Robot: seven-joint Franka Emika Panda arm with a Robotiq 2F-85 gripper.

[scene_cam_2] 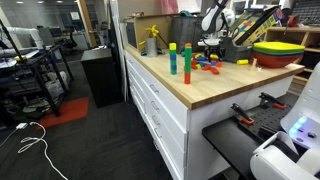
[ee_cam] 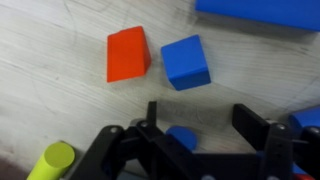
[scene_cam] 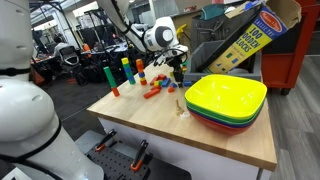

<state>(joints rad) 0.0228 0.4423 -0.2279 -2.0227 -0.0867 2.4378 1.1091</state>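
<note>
The wooden table (scene_cam: 150,118) fills the middle of both exterior views. A stack of bowls (scene_cam: 226,98), yellow on top, stands at the right of the frame. Behind it, at the upper right, leans a cardboard box (scene_cam: 250,38) printed with block pictures. The single arm comes in from the upper middle, and its gripper (scene_cam: 178,72) hangs low over a scatter of coloured blocks near the table's centre.

In the wrist view the gripper (ee_cam: 200,132) fills the lower half of the frame. Its jaws stand apart and clamp nothing, with pale wood showing between the 2 fingers (ee_cam: 251,122).

A long blue block (ee_cam: 258,9) runs along the upper right edge. Below it a blue cube (ee_cam: 186,62) and a red block (ee_cam: 127,54) lie side by side, just apart, in the upper middle. The red block's longer side runs roughly top to bottom of the frame. A yellow cylinder (ee_cam: 52,160) lies at the lower left, outside the jaws.

The small blue piece (ee_cam: 182,137) sits inside the gap, close against the finger on the frame's left and off-centre. It is half hidden, so its long axis cannot be told.
</note>
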